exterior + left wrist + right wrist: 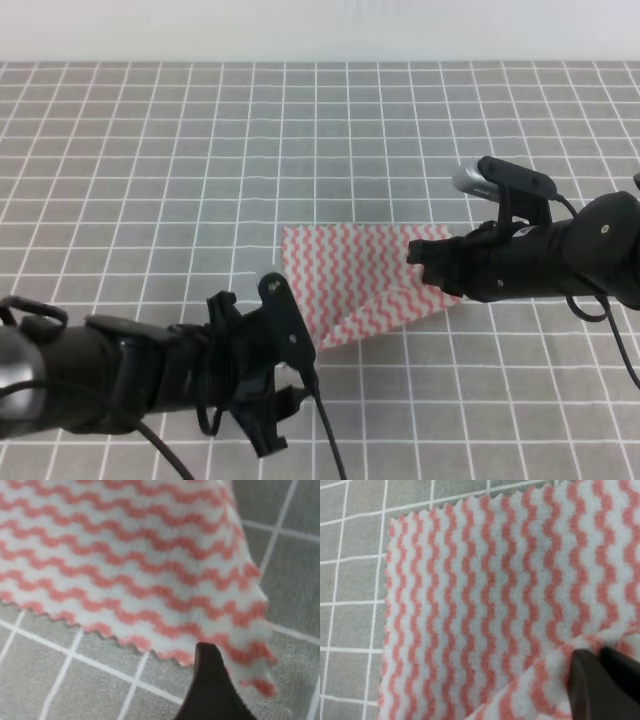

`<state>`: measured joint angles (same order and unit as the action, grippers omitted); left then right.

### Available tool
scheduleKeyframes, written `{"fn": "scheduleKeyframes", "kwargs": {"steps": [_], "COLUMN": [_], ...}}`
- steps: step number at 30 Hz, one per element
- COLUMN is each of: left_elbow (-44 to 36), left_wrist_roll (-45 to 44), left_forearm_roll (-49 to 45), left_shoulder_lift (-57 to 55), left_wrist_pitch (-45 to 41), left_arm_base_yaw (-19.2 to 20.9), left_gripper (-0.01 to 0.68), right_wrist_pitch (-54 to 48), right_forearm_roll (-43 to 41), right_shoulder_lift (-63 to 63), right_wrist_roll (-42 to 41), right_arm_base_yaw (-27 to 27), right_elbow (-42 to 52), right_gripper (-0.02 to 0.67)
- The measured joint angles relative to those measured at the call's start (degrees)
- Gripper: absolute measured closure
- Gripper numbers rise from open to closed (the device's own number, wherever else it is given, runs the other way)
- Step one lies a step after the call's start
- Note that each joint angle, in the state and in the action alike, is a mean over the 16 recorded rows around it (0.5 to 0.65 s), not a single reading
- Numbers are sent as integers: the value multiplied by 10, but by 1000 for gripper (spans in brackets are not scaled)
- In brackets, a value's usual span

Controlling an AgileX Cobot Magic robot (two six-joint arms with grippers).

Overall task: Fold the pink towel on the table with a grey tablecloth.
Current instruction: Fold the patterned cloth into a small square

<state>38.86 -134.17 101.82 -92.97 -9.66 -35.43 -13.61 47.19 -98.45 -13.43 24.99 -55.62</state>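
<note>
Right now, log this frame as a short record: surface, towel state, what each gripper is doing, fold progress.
surface: table with a grey tablecloth, white grid lines
towel: pink towel, wavy pink and white stripes, right near corner lifted and turned over onto itself
left gripper: left gripper at the towel's near left corner; one finger shows against the edge; open or shut cannot be told
right gripper: right gripper shut on the towel's right edge; fingers pinch the raised fold
fold progress: begun, not finished
</note>
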Motion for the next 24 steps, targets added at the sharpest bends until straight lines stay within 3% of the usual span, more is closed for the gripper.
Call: {"fn": "scheduleKeyframes", "kwargs": {"steps": [24], "left_elbow": [30], "left_wrist_roll": [-39], "left_forearm_roll": [-1], "left_shoulder_lift": [-47], "left_wrist_pitch": [43], "left_arm_base_yaw": [1], "left_gripper": [647], "right_wrist_pitch": [-5], "right_forearm_roll": [0], "right_shoulder_lift": [-1], "right_wrist_roll": [-8], "right_arm_base_yaw": [0], "right_elbow": [0], "right_gripper": [650]}}
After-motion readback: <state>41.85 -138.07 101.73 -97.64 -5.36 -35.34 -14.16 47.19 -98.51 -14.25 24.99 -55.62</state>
